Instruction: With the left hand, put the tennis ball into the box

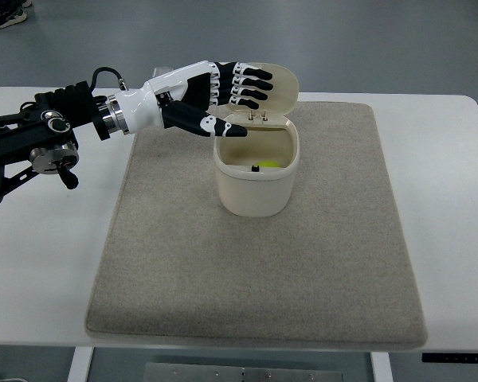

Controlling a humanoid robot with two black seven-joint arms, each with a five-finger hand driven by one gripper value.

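Note:
A cream box (256, 191) stands on the beige mat with its hinged lid (280, 86) raised at the back. Inside the box, low against the front wall, a sliver of the yellow-green tennis ball (266, 165) shows. My left hand (227, 99) reaches in from the left and hovers at the box's upper left rim, just in front of the lid. Its black and white fingers (243, 83) are stretched out and spread, and the thumb (215, 126) points over the rim. The hand holds nothing.
The beige mat (255, 263) covers most of the white table (48, 263). The left arm's black joints (40, 139) lie over the table's left side. A person's shoe (4, 14) shows on the floor at top left.

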